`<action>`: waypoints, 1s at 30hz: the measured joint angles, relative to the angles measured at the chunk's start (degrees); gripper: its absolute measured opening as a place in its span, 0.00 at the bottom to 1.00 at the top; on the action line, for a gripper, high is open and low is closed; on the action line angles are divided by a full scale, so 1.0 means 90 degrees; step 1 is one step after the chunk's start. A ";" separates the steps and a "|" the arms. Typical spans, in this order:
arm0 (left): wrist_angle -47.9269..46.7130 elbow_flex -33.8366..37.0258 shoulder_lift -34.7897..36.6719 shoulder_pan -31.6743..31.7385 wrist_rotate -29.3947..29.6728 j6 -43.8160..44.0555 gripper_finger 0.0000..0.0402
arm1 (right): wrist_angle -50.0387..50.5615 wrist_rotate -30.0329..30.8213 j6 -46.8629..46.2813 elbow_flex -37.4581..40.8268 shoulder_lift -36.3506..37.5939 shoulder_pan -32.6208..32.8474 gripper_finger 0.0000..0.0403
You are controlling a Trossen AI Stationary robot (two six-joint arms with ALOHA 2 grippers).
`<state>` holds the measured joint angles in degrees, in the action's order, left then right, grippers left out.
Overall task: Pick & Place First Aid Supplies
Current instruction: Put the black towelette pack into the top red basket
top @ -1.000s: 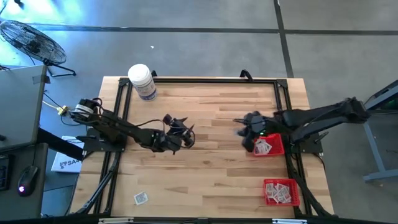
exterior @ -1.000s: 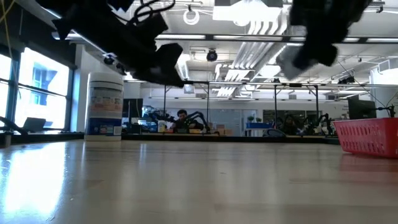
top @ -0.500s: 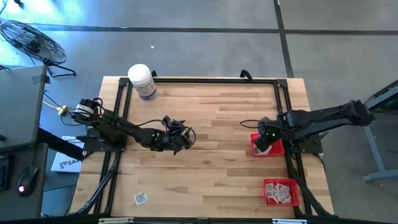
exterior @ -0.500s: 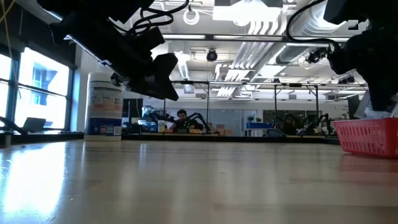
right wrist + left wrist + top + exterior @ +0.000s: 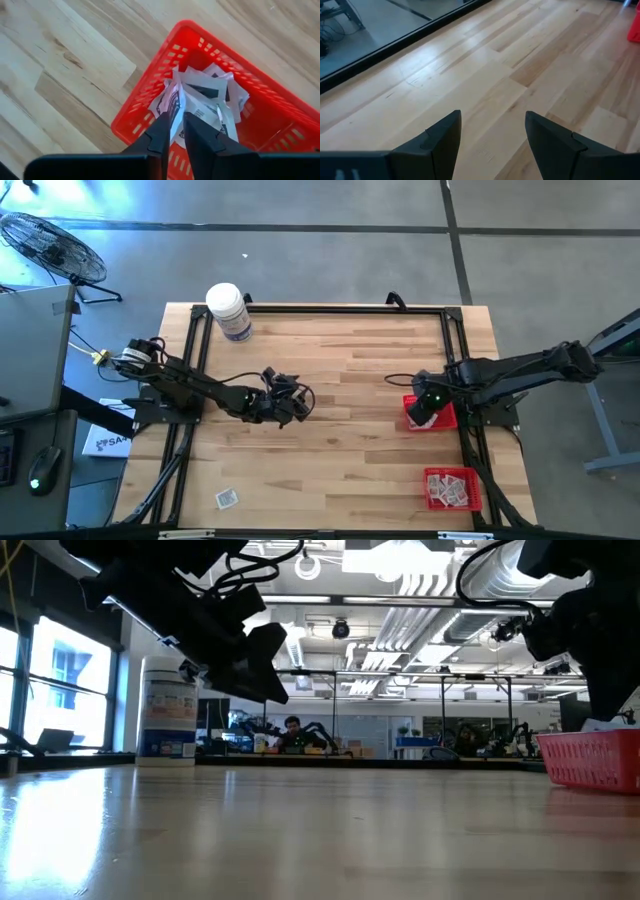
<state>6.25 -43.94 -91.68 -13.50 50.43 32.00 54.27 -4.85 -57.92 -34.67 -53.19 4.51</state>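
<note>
A red mesh basket [image 5: 432, 413] at the table's right side holds several white-grey first aid packets [image 5: 215, 97]. My right gripper [image 5: 180, 131] points steeply down into it, with one packet [image 5: 173, 102] standing in the narrow gap between its fingers. In the high view the gripper [image 5: 424, 400] covers the basket's left part. My left gripper [image 5: 297, 402] hovers open over bare wood left of the table's middle, nothing between its fingers [image 5: 492, 135]. One loose packet [image 5: 227, 498] lies flat near the table's near-left corner. My right gripper is letting go of the packet's lower edge [image 5: 175, 119], opening its two fingers, which come from above and point down. The packet stands upright on edge in the gap. Its far part rests among the other packets in the basket.
A second red basket [image 5: 452, 488] with packets stands at the near right corner. A large white bottle [image 5: 229, 311] stands at the far left. A black frame [image 5: 330, 309] runs along the table's edges. The middle of the table is bare wood.
My right gripper has gone toward the table's right edge and down, from beside the basket's left side to over it, tipping to point more steeply down, with the packet. My left arm has come down a little.
</note>
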 joint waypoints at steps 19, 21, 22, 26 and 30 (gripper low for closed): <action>-0.0068 0.0000 0.0989 -0.0474 -0.0187 -0.0870 0.54 | 0.0038 -0.0171 -0.0125 -0.0314 0.0811 -0.0002 0.08; -0.0049 -0.0003 0.1321 -0.0667 -0.0444 -0.1146 0.54 | -0.0210 0.0550 0.0165 -0.0532 0.0891 -0.0002 0.07; -0.0127 -0.0005 0.1494 -0.0764 -0.0670 -0.1224 0.54 | -0.0407 0.0784 0.0297 -0.0590 0.0924 -0.0003 0.07; -0.0595 -0.0005 0.2004 -0.1149 -0.1463 -0.1029 0.54 | -0.0835 0.0382 0.0547 -0.0578 0.0846 -0.0005 0.07; -0.1087 -0.0005 0.2132 -0.1576 -0.1722 -0.0548 0.54 | -0.0505 0.0046 0.0354 -0.0189 0.0527 0.0017 0.07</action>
<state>-3.54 -43.99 -72.49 -27.68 34.94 27.07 49.73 -4.43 -54.73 -36.37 -48.44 4.67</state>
